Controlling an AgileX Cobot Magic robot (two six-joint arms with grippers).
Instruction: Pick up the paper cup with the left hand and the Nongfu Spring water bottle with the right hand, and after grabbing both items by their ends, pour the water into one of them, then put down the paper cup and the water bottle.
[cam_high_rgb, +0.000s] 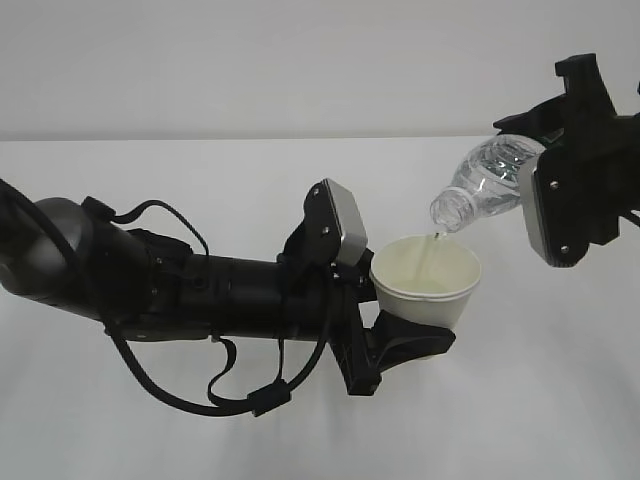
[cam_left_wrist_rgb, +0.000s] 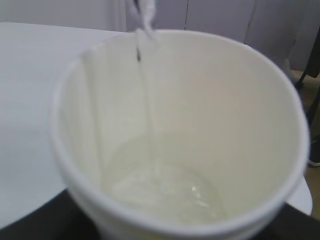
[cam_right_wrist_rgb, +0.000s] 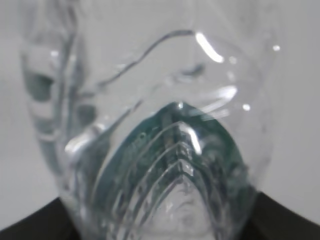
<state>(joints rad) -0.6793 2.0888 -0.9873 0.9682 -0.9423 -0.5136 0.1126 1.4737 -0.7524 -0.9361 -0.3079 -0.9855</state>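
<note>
Clear water (cam_high_rgb: 432, 250) streams from the tilted Nongfu Spring water bottle (cam_high_rgb: 485, 180), gripped by the right hand's fingers (cam_high_rgb: 545, 150), neck-down just above the paper cup (cam_high_rgb: 425, 285) clamped in the left hand's fingers (cam_high_rgb: 405, 345).

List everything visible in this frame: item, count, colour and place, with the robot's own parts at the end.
paper cup: one, white with cream inside, held upright above the table, centre-right.
Nongfu Spring water bottle: one, clear with green label, tilted neck-down over the cup.
water: clear, thin stream falling from the bottle, pooled in the cup bottom.
table: one, white.
left claw: one, black, closed on the cup's base.
right claw: one, black, closed on the bottle's bottom end.
</note>
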